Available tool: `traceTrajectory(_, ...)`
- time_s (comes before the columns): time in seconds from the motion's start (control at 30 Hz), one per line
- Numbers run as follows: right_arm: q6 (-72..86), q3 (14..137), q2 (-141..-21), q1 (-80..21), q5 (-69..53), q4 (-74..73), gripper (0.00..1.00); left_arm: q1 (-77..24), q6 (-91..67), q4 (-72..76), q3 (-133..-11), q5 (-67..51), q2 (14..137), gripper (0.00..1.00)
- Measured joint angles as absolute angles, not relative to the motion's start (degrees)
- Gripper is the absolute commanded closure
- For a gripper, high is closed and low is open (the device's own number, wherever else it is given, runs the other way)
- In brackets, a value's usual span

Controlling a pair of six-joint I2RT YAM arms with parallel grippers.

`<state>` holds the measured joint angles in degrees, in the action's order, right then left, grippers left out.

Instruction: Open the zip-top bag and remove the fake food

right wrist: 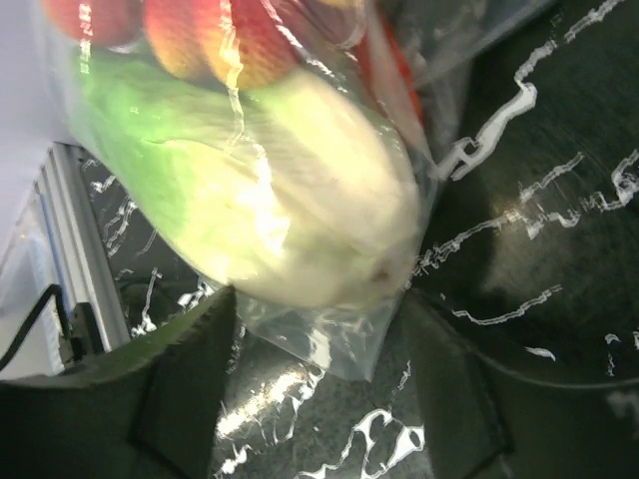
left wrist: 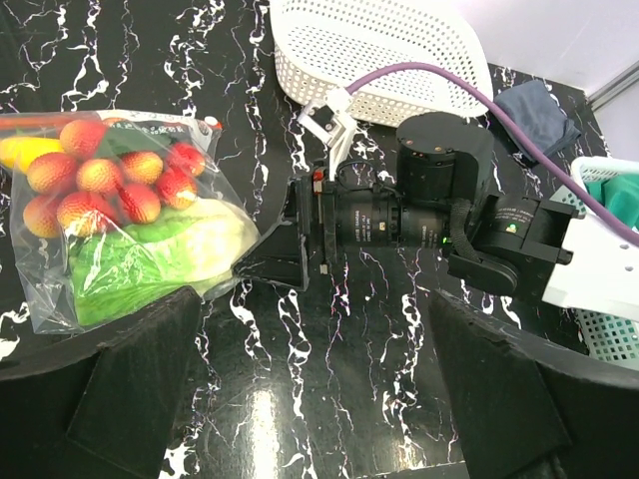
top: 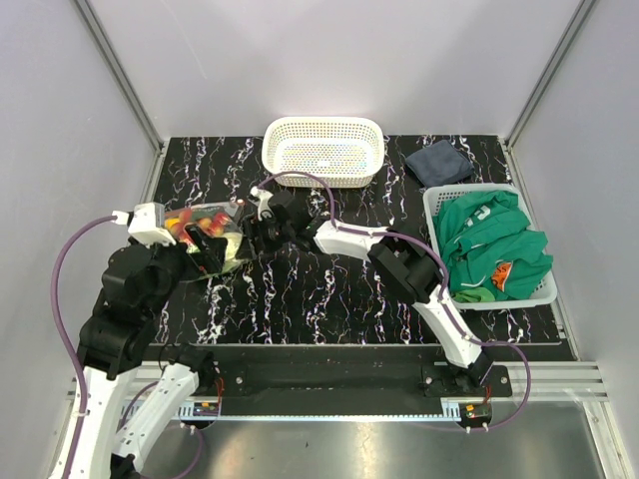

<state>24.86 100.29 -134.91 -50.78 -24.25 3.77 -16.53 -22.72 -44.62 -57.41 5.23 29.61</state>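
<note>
Well, the big black marbled surface [top: 329,299] has the zip-top bag [left wrist: 110,259] lying flat on its left part, close to the left arm. The left fingers [left wrist: 130,399] are spread wide high above the bag and hold nothing. The right fingers [right wrist: 180,399] are spread too, with a loose corner of the bag between them, not squeezed yet. I think it could go wrong if they pinch only thin, slippery plastic. It may slide out, or the whole bag may get dragged along and not open. They could also grab the lettuce [left wrist: 150,259] through the plastic. The bag's long way runs left to right, with the lettuce end toward the right arm and the strawberries [left wrist: 95,180] behind it. The little red slider [left wrist: 213,124] sits at the far corner, toward the white basket [top: 300,165], so the zip edge seems to face away from the arms.
</note>
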Motion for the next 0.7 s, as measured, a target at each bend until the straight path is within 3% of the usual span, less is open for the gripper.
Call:
traceTrajectory(0.1, 24.8, 100.3, -134.9, -50.8, -25.6, 5.5, 0.61, -16.5, -22.7, -44.6, -57.4, 5.2, 29.7, 0.01)
traceTrajectory(0.13, 25.0, 100.3, -134.9, -50.7, -26.0, 5.9, 0.75, -16.5, -22.8, -44.6, -57.4, 5.2, 29.7, 0.01)
traceTrajectory(0.2, 25.1, 100.2, -134.9, -50.7, -26.7, 6.6, 0.86, -16.5, -23.0, -44.7, -57.4, 5.2, 29.7, 0.01)
traceTrajectory(0.23, 25.3, 100.1, -134.9, -50.7, -27.0, 7.0, 0.98, -16.5, -23.1, -44.7, -57.4, 5.2, 29.7, 0.01)
traceTrajectory(0.6, 26.0, 90.7, -131.9, -49.1, -27.3, 10.5, 1.00, -16.1, -32.4, -47.3, -60.2, 4.2, 41.0, 0.01)
traceTrajectory(0.7, 26.0, 85.0, -127.4, -47.1, -28.0, 11.3, 1.00, -11.3, -34.8, -47.5, -61.0, 3.5, 46.3, 0.01)
